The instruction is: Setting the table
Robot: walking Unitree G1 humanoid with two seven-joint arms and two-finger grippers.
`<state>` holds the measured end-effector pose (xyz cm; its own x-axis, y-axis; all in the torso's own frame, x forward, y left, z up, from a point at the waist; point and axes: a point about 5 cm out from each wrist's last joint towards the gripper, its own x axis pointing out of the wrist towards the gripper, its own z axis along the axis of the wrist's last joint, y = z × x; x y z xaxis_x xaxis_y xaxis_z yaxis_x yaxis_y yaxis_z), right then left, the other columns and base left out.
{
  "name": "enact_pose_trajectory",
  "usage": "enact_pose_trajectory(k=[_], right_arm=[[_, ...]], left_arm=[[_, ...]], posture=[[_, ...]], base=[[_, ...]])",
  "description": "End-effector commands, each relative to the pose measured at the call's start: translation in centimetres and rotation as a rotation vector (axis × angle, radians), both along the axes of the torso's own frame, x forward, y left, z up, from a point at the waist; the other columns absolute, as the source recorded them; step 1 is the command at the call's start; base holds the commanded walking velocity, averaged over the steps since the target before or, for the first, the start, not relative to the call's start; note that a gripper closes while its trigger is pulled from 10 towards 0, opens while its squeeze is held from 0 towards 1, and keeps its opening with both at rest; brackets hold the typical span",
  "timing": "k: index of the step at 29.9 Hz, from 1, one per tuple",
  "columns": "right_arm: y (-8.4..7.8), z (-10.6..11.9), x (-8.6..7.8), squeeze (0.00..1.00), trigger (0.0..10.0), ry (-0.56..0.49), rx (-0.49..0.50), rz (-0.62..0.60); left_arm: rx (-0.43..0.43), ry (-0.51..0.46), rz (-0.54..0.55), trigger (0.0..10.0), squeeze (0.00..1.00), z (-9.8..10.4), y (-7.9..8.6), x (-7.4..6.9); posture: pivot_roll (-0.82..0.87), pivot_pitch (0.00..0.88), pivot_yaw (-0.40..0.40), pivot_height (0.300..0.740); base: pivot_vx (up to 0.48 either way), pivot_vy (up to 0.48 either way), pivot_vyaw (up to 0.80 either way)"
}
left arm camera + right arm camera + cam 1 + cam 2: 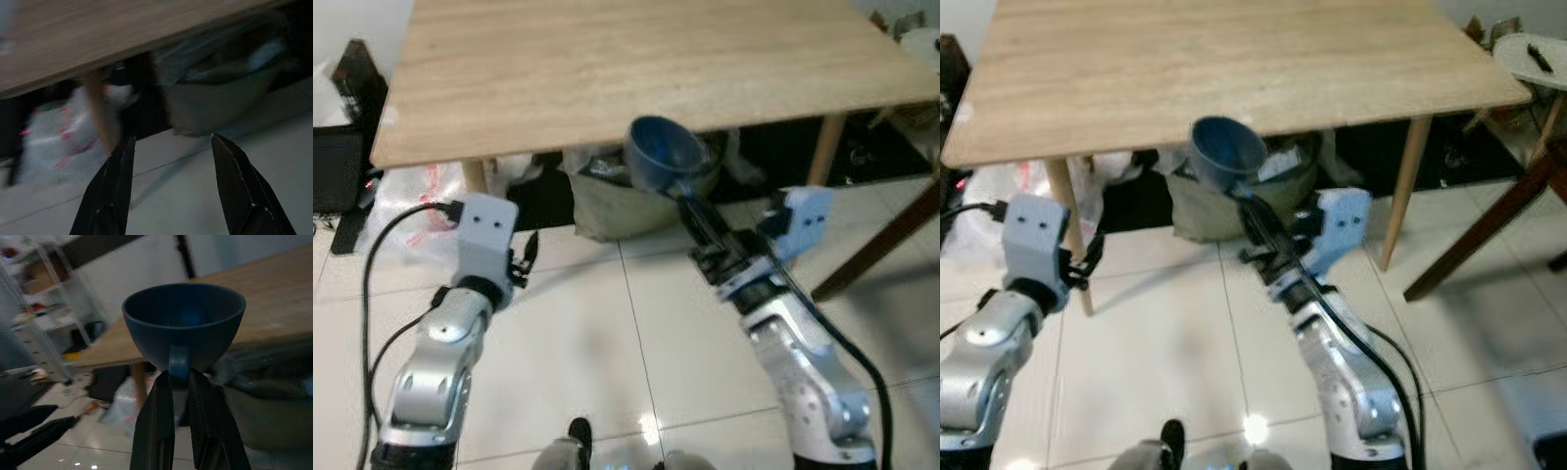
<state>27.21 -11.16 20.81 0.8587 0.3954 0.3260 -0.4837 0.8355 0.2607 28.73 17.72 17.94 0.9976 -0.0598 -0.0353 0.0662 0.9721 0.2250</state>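
Note:
A dark blue cup hangs in the air just in front of the near edge of the bare wooden table. My right gripper is shut on the cup's handle, holding it upright with its empty bowl at about table height. My left gripper stands open with nothing between its fingers, low at the left in front of the table's left leg.
Under the table sit a grey-green bag and white plastic bags. A black bin stands at far left. A dark wooden chair leg slants at right. White tiled floor lies below me.

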Motion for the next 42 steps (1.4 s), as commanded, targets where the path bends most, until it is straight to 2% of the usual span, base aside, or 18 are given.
enact_pose_trajectory(k=[1, 7, 9, 11, 13, 32, 35, 42], right_arm=[[0.0, -0.2, -0.1, 0.0, 10.0, 0.004, 0.002, 0.006], [-0.2, 0.2, 0.2, 0.0, 10.0, -0.007, -0.001, -0.025], [-0.4, 0.4, 0.5, 0.0, 10.0, -0.01, 0.01, -0.052], [-0.5, 0.5, 0.5, 0.0, 10.0, -0.013, 0.014, -0.058], [-0.5, 0.7, 0.5, 0.0, 10.0, -0.022, 0.015, -0.061], [0.3, 1.3, 0.5, 0.0, 10.0, -0.057, 0.006, -0.015], [0.9, 1.2, 0.4, 0.0, 10.0, -0.06, 0.0, 0.032], [1.2, 1.1, 0.4, 0.0, 10.0, -0.059, -0.001, 0.058]], left_arm=[[0.007, 0.022, 0.026, 10.0, 0.12, -0.6, 0.3, -0.1], [-0.015, -0.007, 0.051, 10.0, 0.15, 0.0, 0.4, 0.4], [-0.012, -0.027, 0.075, 10.0, 0.23, 0.3, 0.5, 0.9], [-0.007, -0.029, 0.09, 10.0, 0.23, 0.4, 0.6, 1.0], [-0.015, -0.034, 0.105, 10.0, 0.31, 0.6, 0.7, 1.4], [-0.014, -0.055, 0.11, 10.0, 0.33, 1.0, 0.7, 1.8], [-0.008, -0.059, 0.114, 10.0, 0.33, 1.0, 0.6, 1.8], [-0.005, -0.062, 0.116, 10.0, 0.33, 1.0, 0.7, 1.7]], posture=[[-0.1, 0.098, 0.046, 0.74], [-0.1, 0.098, 0.046, 0.74], [-0.1, 0.098, 0.046, 0.74], [-0.1, 0.098, 0.046, 0.74], [-0.1, 0.099, 0.047, 0.74], [-0.09, 0.101, 0.047, 0.74], [-0.09, 0.1, 0.049, 0.74], [-0.08, 0.099, 0.047, 0.74]], base=[[0.0, 0.0, 0.76], [0.0, 0.0, 0.49], [0.227, 0.0, 0.0], [0.454, 0.0, 0.0], [0.456, 0.0, 0.0], [0.455, 0.0, 0.0], [0.458, 0.0, 0.0], [0.458, 0.0, 0.0]])
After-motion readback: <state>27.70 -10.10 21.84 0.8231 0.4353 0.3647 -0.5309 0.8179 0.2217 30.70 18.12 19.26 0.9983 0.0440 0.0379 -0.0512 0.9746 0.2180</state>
